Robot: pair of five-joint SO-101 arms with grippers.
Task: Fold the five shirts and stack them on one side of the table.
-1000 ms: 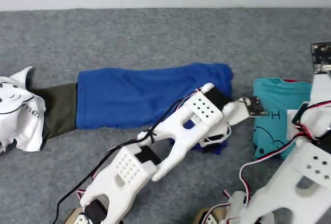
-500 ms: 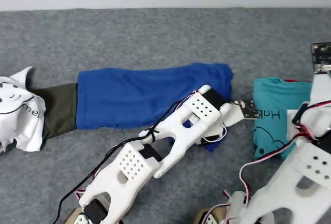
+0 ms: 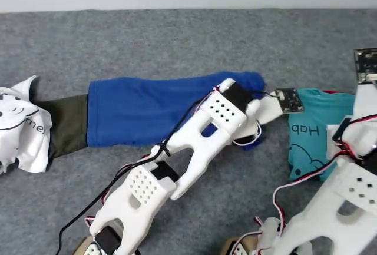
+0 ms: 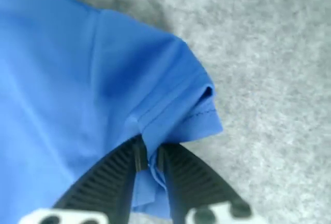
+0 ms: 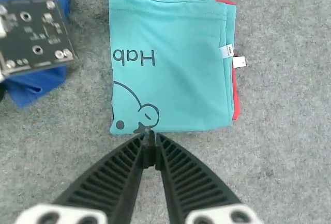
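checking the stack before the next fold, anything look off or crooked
The folded teal shirt sits slightly off the red shirt under it, so a red edge shows along one side. The white shirt lies crumpled, not yet folded.

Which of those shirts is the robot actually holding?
The blue shirt: the left gripper pinches its hem. The teal shirt lies folded, ungripped.

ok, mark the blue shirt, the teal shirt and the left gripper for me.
blue shirt (image 3: 147,111), high view, middle of its flat body.
teal shirt (image 5: 176,79), right wrist view, centre of the folded top face.
left gripper (image 4: 151,154), left wrist view, between the fingertips, pinching blue cloth.
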